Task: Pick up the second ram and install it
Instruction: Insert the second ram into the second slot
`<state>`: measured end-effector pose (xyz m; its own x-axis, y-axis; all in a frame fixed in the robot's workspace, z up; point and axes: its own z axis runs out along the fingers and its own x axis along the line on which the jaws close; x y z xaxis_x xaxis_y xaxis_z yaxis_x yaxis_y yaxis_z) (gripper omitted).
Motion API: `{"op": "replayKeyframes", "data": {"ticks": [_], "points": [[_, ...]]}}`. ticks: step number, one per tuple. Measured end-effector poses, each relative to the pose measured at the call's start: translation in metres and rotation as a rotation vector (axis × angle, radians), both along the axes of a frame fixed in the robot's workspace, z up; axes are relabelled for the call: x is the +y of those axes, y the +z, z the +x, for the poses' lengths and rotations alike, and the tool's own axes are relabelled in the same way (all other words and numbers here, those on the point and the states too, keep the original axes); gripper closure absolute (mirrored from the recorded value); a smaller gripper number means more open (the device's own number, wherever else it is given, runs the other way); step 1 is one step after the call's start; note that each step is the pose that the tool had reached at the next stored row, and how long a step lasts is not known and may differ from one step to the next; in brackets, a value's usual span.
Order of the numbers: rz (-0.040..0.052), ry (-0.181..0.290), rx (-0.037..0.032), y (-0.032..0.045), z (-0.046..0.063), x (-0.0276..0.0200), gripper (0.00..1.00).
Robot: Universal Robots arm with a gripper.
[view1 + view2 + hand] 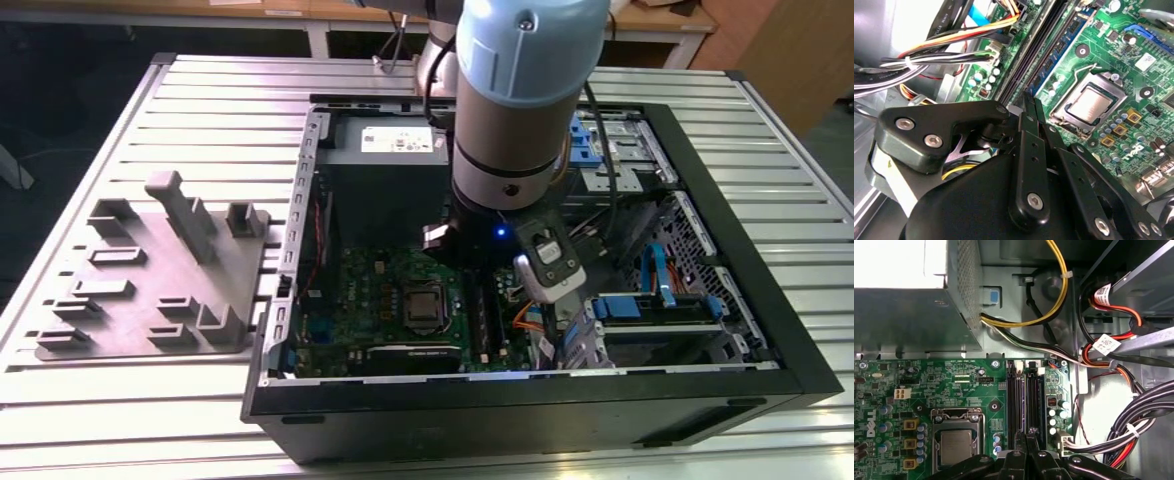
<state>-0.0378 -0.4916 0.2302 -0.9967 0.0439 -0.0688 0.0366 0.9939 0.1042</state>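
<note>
Gripper (1030, 100), black, two-fingered: fingers drawn together, tips down at the dark memory slots (1033, 390) of the large green motherboard (929, 380); whether they pinch anything cannot be told. The second ram (1061, 47), one thin blue-green circuit strip with black chips, stands on edge in a slot just beside the tips. One silver processor socket (1089, 102); one grey moulded plastic tray (147, 280).

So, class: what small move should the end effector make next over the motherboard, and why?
The end effector is shut, its tips at the dark slots beside the CPU socket. Whether anything is seated there I cannot tell. So probably a slight, straight descent, kept in line with the slots.
</note>
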Motion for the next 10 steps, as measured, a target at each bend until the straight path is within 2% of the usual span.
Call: {"op": "replayKeyframes", "data": {"ticks": [10], "points": [[0.0001,0.0,-0.001,0.0,-0.0014,-0.0003,0.92]]}}
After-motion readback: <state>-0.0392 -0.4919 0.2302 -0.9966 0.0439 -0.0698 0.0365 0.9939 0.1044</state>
